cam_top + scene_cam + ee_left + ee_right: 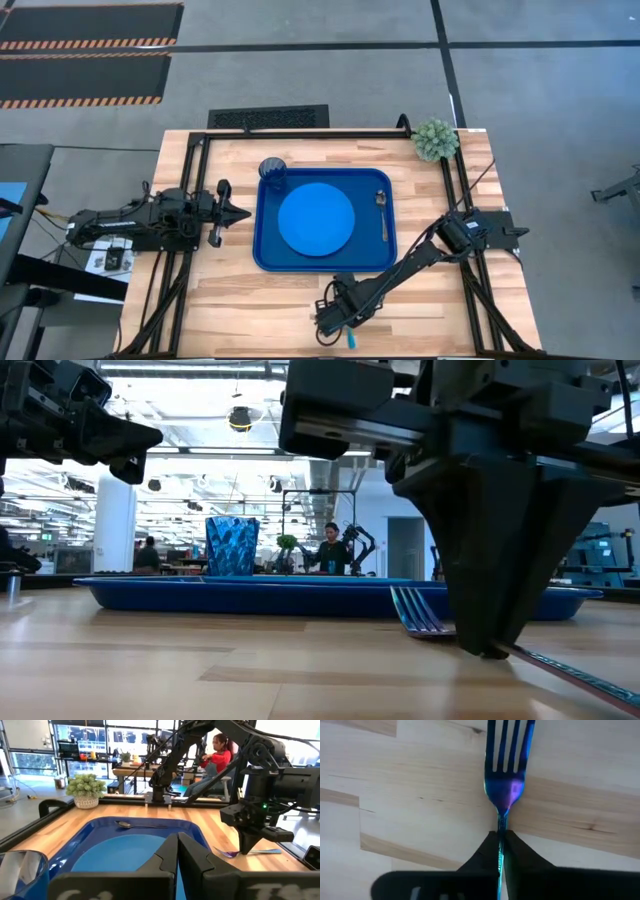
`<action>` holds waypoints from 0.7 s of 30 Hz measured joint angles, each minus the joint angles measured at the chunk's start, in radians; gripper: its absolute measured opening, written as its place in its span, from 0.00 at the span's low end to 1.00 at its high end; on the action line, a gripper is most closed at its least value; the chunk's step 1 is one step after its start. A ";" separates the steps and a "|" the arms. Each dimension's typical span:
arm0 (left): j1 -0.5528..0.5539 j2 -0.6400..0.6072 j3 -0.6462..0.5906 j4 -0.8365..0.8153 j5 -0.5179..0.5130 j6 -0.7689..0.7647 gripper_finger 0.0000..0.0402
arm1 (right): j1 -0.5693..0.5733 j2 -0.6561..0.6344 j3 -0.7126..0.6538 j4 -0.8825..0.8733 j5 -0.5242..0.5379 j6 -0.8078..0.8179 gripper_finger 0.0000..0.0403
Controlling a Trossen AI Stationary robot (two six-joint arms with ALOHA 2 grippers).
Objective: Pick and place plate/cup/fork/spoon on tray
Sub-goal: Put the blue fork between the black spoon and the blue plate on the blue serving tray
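The dark-blue tray (266, 250) lies mid-table with the bright blue plate (315, 221) flat on it. The dark-blue cup (273, 174) stands upright in its far left corner, and the grey spoon (382, 212) lies along its right side. My right gripper (501, 845) is down at the table near the front edge, shut on the light-blue fork (506, 790), whose tines (420, 612) point toward the tray. My left gripper (240, 213) hangs shut and empty just left of the tray, above the table. My right gripper pinches the fork's slim neck (502, 822), just behind the tines, between its two fingers, one on each side edge. The fingers (490, 630) come from above, pointing down. The fork lies on the table, its handle (575, 672) trailing toward the near edge.
A small green plant in a pot (435, 140) stands at the table's far right corner. A black frame (300, 133) runs round the table. Bare wood lies between the tray and the near edge. A person (220, 755) sits in the room beyond.
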 joint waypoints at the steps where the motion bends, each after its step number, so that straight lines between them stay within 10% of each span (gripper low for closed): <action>1: 0.000 0.000 0.000 0.000 0.000 0.000 0.00 | 0.000 0.000 0.000 0.001 0.000 0.001 0.04; 21: -0.004 0.000 0.000 0.001 0.000 -0.010 0.00 | -0.053 0.008 0.260 -0.277 0.000 -0.160 0.04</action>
